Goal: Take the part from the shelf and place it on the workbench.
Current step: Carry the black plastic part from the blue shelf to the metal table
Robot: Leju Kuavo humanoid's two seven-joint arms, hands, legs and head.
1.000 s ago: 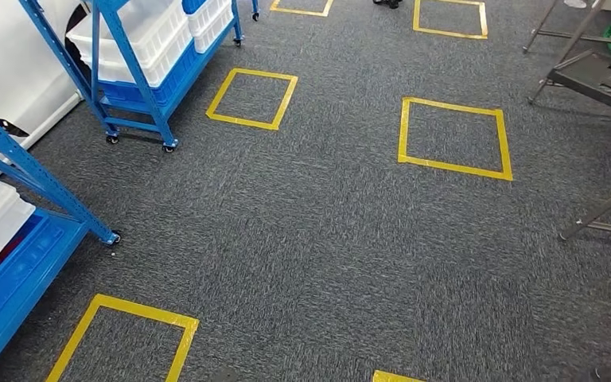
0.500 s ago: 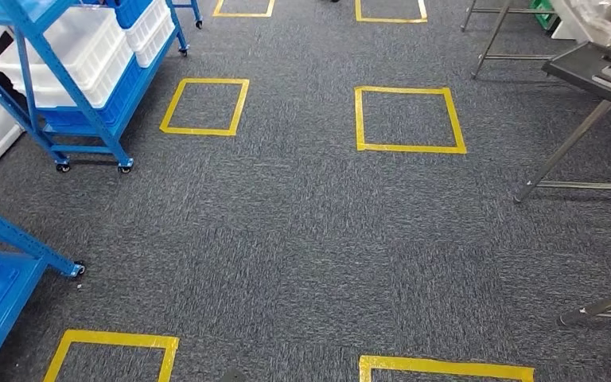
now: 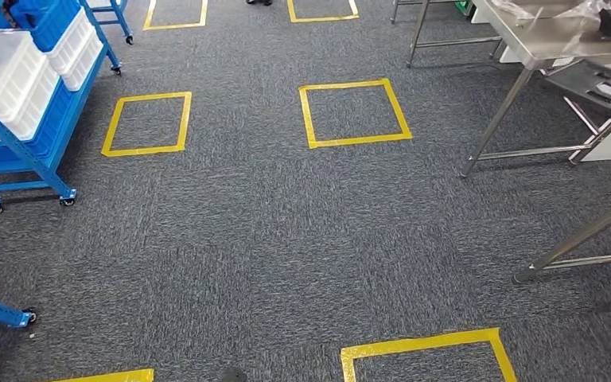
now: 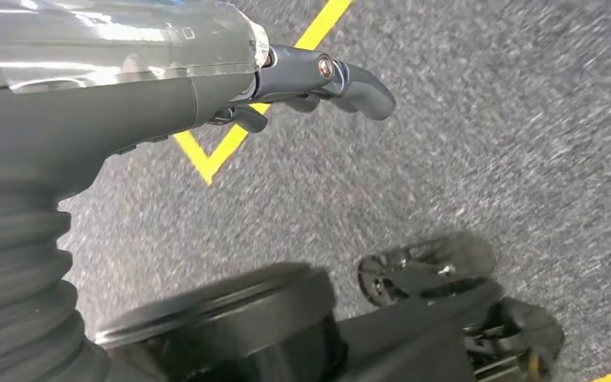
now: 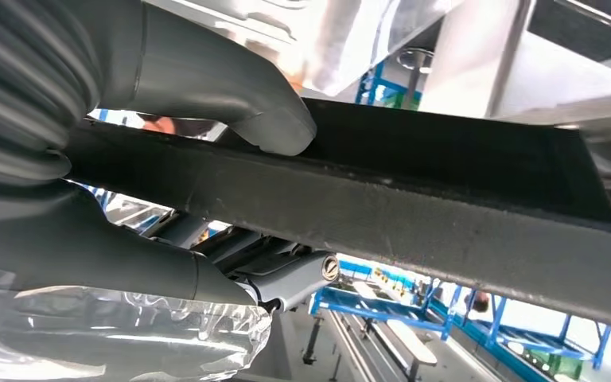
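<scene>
- Grey carpet (image 3: pixel 286 239) with yellow tape squares (image 3: pixel 354 113); steel workbench (image 3: pixel 541 40) ahead-right.
- Right hand (image 5: pixel 175 159) clamps dark flat part (image 5: pixel 445 207).
- Left hand (image 4: pixel 286 87): fingers loosely curled, empty.
- Judgement: keep part level while approaching.

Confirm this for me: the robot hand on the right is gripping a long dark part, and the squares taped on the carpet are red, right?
Not quite. The right robot hand does grip the long dark part, as the right wrist view shows, but the taped squares on the grey carpet are yellow, not red, as the head view shows.
</scene>
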